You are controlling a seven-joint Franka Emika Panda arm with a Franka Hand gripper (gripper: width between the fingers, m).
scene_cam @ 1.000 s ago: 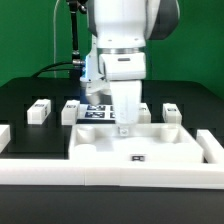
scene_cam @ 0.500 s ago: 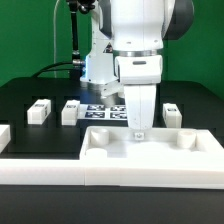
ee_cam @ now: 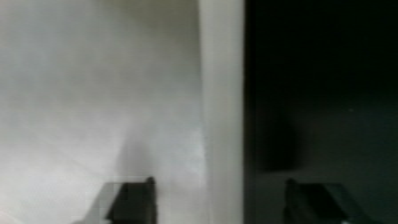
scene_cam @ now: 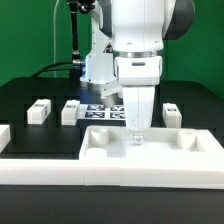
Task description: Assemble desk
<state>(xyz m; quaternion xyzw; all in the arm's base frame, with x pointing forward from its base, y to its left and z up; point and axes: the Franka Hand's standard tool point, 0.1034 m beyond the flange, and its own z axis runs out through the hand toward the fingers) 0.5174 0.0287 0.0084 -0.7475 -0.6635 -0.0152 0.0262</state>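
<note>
The desk's large white rimmed panel (scene_cam: 150,150) lies on the black table toward the exterior view's right. My gripper (scene_cam: 137,135) points straight down over the panel's back rim. In the wrist view the gripper (ee_cam: 222,200) straddles the rim wall (ee_cam: 221,100), with each dark fingertip (ee_cam: 128,200) standing clear of it, so the jaws are open and hold nothing. Three small white tagged block legs stand behind the panel: two at the exterior view's left (scene_cam: 38,111) (scene_cam: 70,111) and one at the right (scene_cam: 172,113).
The marker board (scene_cam: 103,110) lies flat behind the panel, partly hidden by my arm. A long white border rail (scene_cam: 100,178) runs along the table's front edge, and a short rail piece (scene_cam: 4,136) sits at the far left.
The gripper and the panel slid together toward the exterior view's right, then stopped. The jaws, earlier shut on the rim, now stand apart from it.
</note>
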